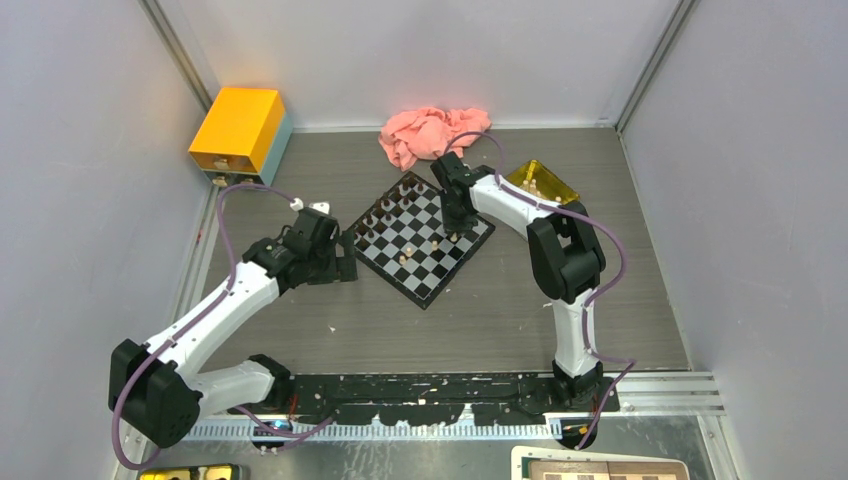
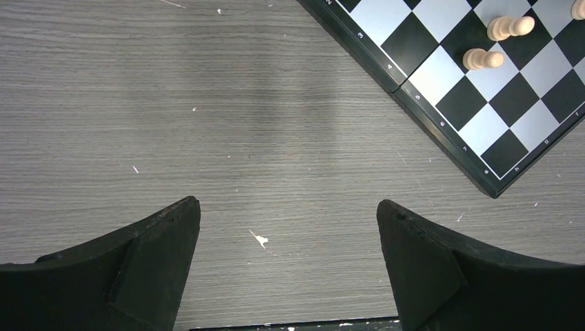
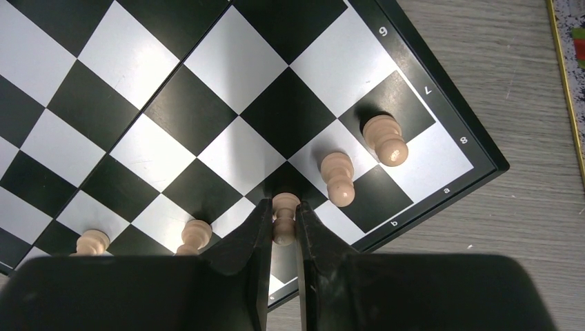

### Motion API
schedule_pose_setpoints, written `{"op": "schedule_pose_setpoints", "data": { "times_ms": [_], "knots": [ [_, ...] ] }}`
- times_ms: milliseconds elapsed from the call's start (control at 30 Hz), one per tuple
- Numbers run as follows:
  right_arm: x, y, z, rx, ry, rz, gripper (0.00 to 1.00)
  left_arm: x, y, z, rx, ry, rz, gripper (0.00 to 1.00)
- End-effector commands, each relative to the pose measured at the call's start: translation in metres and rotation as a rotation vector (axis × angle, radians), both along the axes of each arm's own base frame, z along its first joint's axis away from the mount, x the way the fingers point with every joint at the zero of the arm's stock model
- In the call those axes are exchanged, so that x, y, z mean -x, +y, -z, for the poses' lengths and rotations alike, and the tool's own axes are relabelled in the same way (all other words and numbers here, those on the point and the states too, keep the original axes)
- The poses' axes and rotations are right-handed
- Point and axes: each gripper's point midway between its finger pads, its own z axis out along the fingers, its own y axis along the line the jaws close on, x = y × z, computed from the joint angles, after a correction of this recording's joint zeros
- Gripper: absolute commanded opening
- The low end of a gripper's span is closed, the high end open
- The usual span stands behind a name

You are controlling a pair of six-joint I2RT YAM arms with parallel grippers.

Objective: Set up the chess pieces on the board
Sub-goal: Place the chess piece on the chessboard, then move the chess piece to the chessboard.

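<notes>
1. Centrally, the right gripper (image 3: 283,207) had its jaws pressed on a pale piece (image 3: 283,231), pinched just below the head over a square in the second row from the edge of the board (image 3: 227,62). Whether its base touched the square could not be told.
2. Two further pale pieces (image 3: 338,178) stood upright just beside it in the same row, toward the corner marked 8. Two more (image 3: 195,234) stood on the other side, along the same edge.
3. Meanwhile, the left gripper (image 2: 288,205) held its jaws spread wide with nothing between them, over the bare table (image 2: 207,103) near a corner of the board.
4. The board lay near mid-table, turned like a diamond in the top view, with dark pieces (image 1: 388,203) lined along its far-left edge.
5. Beyond the board lay a pink cloth (image 1: 430,135). A yellow tray (image 1: 540,182) sat to the right and a yellow box (image 1: 238,125) at the far left corner.
</notes>
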Motion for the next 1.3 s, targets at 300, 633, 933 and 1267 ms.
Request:
{"op": "schedule_pose_setpoints", "data": {
  "times_ms": [300,633,933,1267],
  "knots": [
    [-0.013,0.005,-0.018,-0.034,-0.051,-0.015,0.44,-0.011,-0.005,-0.017,0.029,-0.060,0.002,1.00],
    [-0.010,0.002,-0.050,-0.050,-0.112,-0.005,0.44,-0.009,-0.003,-0.021,0.039,-0.073,-0.004,1.00],
    [0.013,0.022,-0.077,-0.086,-0.139,-0.070,0.44,-0.006,-0.005,-0.022,0.066,-0.077,-0.009,1.00],
    [0.026,0.045,-0.066,-0.128,-0.096,-0.145,0.46,-0.003,-0.005,-0.022,0.076,-0.075,-0.010,1.00]
  ]
}}
